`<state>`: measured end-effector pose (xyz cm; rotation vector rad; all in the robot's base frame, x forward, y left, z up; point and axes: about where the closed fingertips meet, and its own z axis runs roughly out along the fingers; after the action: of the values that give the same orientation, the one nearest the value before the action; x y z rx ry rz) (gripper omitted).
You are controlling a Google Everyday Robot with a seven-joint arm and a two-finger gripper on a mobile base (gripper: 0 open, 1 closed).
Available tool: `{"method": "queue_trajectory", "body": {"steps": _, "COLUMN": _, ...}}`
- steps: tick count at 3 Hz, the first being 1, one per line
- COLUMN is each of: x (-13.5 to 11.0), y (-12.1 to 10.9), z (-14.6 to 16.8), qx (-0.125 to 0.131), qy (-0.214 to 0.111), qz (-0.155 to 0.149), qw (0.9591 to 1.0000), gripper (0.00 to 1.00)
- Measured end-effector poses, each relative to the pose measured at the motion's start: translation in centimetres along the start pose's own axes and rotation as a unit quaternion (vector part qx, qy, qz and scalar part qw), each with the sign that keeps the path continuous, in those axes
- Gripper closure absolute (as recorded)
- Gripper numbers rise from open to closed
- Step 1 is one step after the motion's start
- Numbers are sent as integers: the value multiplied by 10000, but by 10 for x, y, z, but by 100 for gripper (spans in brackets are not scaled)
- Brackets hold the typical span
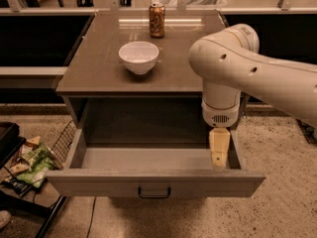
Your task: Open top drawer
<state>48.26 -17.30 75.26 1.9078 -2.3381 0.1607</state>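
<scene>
1. Gripper (219, 151): hangs over the right end of the open top drawer (109, 182); shows as one pale block, its top hidden under the round wrist housing.
2. Arm (257, 68): cut off by the right edge.
3. Top drawer: inner right rear corner hidden behind gripper and wrist.
4. Surface (99, 68): front right corner covered by the arm.
5. Can (157, 20): label too blurred to read.
6. Wire basket (63, 144): partly behind the drawer's left side; packets (30, 161) beside it unidentifiable.
</scene>
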Motion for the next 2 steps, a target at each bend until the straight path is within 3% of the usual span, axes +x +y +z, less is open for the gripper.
{"method": "queue_trajectory", "body": {"steps": 1, "x": 0, "y": 0, "z": -1, "qx": 9, "qy": 6, "qz": -3, "qw": 10000, "gripper": 0}}
{"method": "queue_trajectory", "body": {"steps": 2, "x": 11, "y": 29, "z": 7, "qx": 4, "qy": -253, "qz": 204, "qw": 9995, "gripper": 0}}
